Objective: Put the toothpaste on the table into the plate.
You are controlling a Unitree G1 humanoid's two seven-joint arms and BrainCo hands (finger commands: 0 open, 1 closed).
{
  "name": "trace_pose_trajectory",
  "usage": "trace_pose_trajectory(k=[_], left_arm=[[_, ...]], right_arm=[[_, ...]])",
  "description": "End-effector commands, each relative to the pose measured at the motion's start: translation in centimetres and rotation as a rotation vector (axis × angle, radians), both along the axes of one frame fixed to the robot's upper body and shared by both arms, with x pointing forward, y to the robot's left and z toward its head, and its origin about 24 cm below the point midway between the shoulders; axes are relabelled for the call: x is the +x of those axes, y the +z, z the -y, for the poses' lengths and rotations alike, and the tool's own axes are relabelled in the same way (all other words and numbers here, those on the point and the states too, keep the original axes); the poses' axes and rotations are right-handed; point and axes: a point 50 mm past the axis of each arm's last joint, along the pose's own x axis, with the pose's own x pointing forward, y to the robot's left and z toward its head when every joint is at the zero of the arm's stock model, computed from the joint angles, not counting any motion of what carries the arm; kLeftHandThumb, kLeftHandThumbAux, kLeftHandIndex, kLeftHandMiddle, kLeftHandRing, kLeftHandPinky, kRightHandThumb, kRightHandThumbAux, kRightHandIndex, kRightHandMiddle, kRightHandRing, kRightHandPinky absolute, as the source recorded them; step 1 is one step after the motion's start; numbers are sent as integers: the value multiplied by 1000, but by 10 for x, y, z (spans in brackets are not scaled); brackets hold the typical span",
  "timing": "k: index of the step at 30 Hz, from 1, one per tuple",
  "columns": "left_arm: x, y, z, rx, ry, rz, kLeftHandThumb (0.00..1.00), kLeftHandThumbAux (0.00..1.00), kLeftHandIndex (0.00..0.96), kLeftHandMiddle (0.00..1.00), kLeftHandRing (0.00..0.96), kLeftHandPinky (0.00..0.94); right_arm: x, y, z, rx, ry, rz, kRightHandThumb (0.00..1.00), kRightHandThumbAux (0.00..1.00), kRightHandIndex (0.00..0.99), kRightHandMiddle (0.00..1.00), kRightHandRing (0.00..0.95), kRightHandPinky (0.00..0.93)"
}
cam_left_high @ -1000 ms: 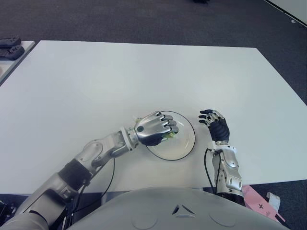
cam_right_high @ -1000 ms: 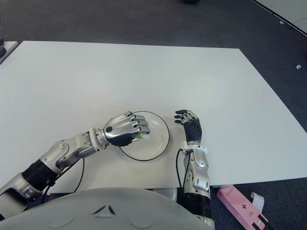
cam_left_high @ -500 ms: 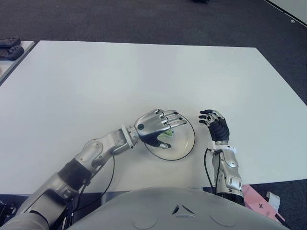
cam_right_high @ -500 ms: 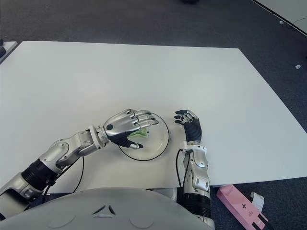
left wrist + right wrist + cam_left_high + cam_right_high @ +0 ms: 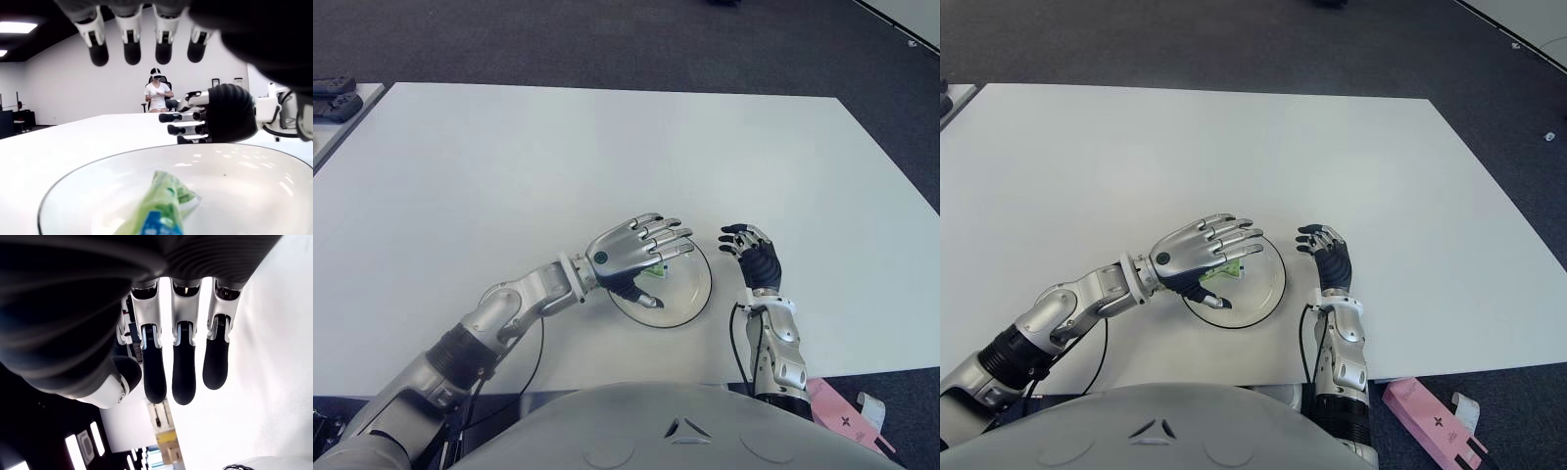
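Left hand [image 5: 628, 255] is hovering over the far-left part of the plate [image 5: 693, 300] with fingers [image 5: 132, 46] spread wide, gripping nothing; the toothpaste [image 5: 159, 210] is lying flat in the plate directly beneath the palm, apart from the fingertips. In the left wrist view the tube's long axis is running from below the wrist out toward the fingertips, but its near end is being cut off at the frame edge, and in the eye views the hand is hiding all but a green sliver. Right hand [image 5: 754, 257] is showing just right of the plate, fingers loosely extended and empty.
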Motion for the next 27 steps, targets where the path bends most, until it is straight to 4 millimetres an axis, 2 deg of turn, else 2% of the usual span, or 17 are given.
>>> trace_pose_trajectory(k=[1,9,14,21,27], left_arm=[[0,-1,-3,36,10,7,99,327,0,0,0,1],[2,2,-5,0,37,-21,116,335,0,0,0,6],[2,6,-8,-48,87,-69,214,367,0,0,0,16],[8,6,-18,-245,238,-60,211,463,0,0,0,1],[13,-1,-35,-484,379,-106,243,578,0,0,0,49]], right_arm=[[0,-2,0,-1,3,-2,711,731,423,445,462,474],[-1,-1,0,1,3,2,711,731,423,447,464,476],[-1,-2,-1,5,1,0,711,731,423,449,465,473],[-1,-2,-1,13,1,-2,711,731,423,447,464,475],[-1,-3,0,19,5,2,712,731,423,446,464,476]])
